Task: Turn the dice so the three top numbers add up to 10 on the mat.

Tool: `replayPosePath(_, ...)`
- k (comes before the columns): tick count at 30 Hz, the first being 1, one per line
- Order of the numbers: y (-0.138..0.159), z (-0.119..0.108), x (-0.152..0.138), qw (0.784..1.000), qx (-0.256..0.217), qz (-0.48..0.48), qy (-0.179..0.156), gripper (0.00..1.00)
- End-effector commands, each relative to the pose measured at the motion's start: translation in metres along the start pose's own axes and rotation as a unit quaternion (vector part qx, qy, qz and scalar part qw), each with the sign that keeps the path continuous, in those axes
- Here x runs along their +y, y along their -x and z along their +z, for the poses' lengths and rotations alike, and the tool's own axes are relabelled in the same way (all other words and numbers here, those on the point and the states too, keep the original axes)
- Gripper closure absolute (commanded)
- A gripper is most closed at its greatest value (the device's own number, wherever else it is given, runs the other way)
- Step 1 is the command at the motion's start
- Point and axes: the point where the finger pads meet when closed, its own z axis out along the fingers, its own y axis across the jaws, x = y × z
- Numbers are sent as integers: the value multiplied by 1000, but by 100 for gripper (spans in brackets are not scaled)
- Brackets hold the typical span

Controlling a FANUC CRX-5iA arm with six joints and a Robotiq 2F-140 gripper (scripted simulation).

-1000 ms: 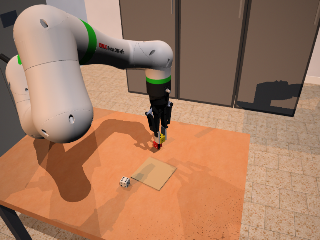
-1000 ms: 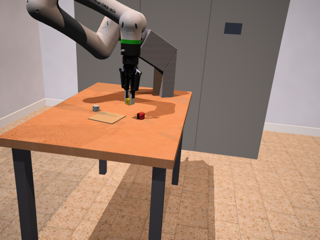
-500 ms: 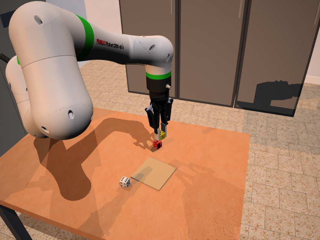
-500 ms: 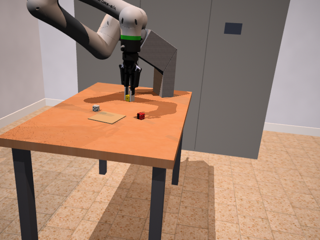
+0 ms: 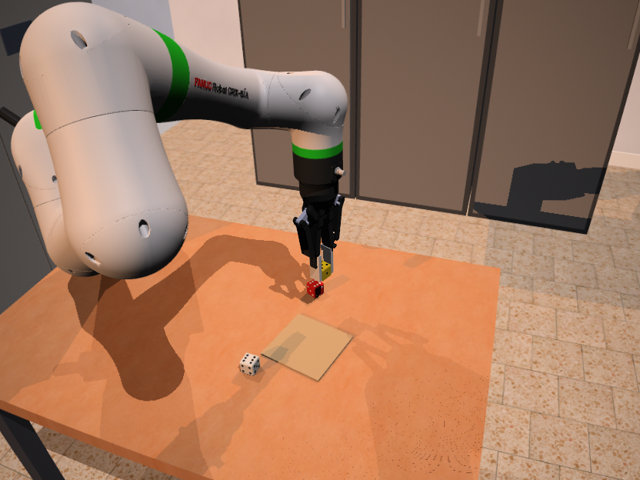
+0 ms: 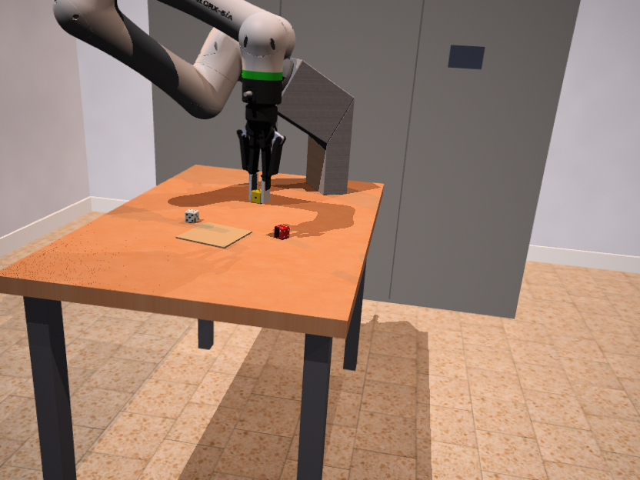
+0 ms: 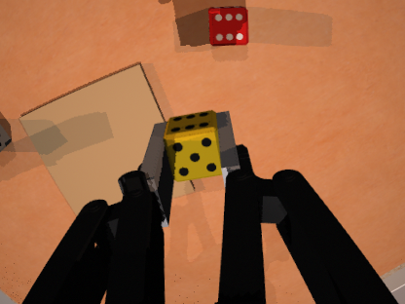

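Note:
My gripper (image 5: pixel 321 271) is shut on a yellow die (image 5: pixel 325 267) and holds it in the air above the table. It also shows in the exterior view (image 6: pixel 256 195) and in the wrist view (image 7: pixel 193 146), where its near face shows five pips. A red die (image 5: pixel 315 288) lies on the table beyond the mat, six white pips up in the wrist view (image 7: pixel 228 26). A white die (image 5: pixel 249 363) lies on the table just off the mat's left corner. The tan mat (image 5: pixel 308 345) lies flat with no die on it.
A grey angled block (image 6: pixel 325 139) stands at the table's far edge. Tall cabinets (image 5: pixel 439 98) stand behind the table. The arm's big white links (image 5: pixel 103 155) hang over the table's left side.

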Motion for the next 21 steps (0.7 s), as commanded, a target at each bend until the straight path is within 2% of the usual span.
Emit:
replayPosePath(1,0,0,1,999,1,-32,0,84)
replayPosePath(10,0,0,5,985,1,-174,0,84)
replayPosePath(17,0,1,9,951,1,-308,0,84)
replayPosePath(20,0,1,9,949,1,-317,0,84)
replayPosePath(21,0,1,10,937,1,-348,0,84)
